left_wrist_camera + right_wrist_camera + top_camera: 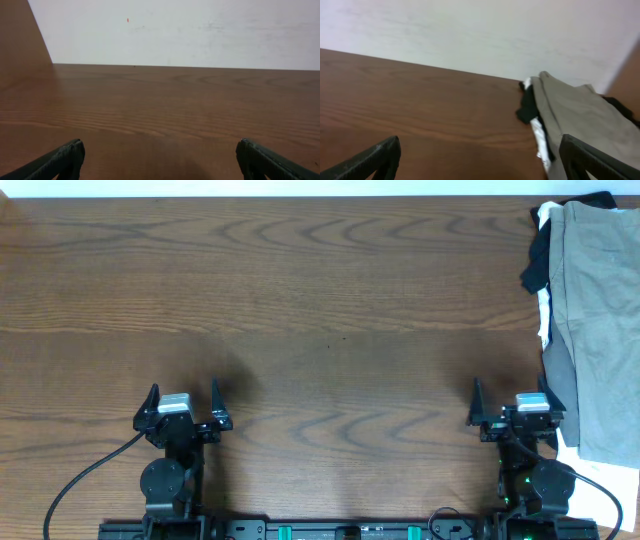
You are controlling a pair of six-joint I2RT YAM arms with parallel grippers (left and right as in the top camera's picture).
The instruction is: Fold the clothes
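progress: not started | clothes [598,320] heaped at right edge of table [320,290], none laid out | left gripper [183,393] and right gripper [510,393] spread wide, empty

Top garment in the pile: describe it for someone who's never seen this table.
On the wooden table, go to the right edge, past the right gripper, where a clothes pile lies. The khaki-olive shorts lie on top, the largest visible piece; the black garment and white garment beneath show on the left, the black also at the back and the white also at the front.
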